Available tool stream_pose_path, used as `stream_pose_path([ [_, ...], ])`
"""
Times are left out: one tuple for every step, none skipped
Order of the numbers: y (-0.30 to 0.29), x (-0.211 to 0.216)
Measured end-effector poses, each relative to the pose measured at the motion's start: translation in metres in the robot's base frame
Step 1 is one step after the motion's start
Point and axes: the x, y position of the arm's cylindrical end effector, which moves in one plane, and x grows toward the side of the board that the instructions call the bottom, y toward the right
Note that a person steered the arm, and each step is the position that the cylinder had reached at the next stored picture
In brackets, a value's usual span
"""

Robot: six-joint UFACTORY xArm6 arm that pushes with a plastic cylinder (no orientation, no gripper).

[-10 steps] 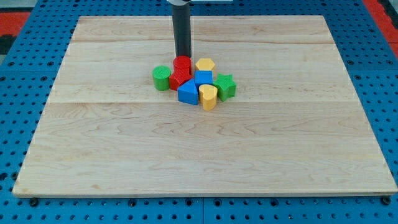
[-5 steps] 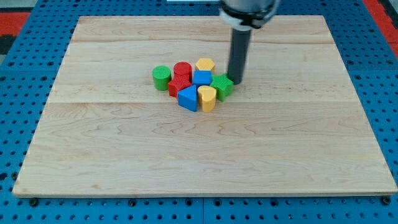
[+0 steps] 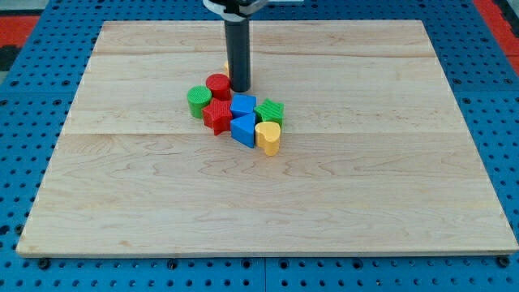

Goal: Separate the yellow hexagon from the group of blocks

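Wooden board (image 3: 340, 203) fills frame centre, lying on blue pegboard (image 3: 32, 73) that shows at all edges; red patches at upper left (image 3: 16, 20) and upper right (image 3: 496, 18) corners.

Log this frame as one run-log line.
tip: at cluster's top edge, right of red cylinder | yellow hexagon: mostly hidden behind rod | separation: cannot tell

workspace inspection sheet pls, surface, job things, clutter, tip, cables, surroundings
surface: pale wooden board, lying flat.
job's things: yellow hexagon almost wholly hidden behind the rod; only a yellow sliver shows at the rod's left edge.
clutter: green cylinder, red cylinder, red star, two blue blocks, green star, yellow heart, bunched together.
gripper: none; my tip sits at the cluster's top edge, beside the red cylinder.
cables: nothing seen.
surroundings: blue perforated base.
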Motion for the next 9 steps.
stream_pose_path([
  [-0.003,-0.003],
  [0.035,-0.016],
  [0.023,-0.028],
  [-0.020,-0.032],
  [-0.030,-0.034],
  [0.002,-0.082],
  [-0.036,-0.075],
  [-0.072,-0.046],
  [-0.040,-0.041],
])
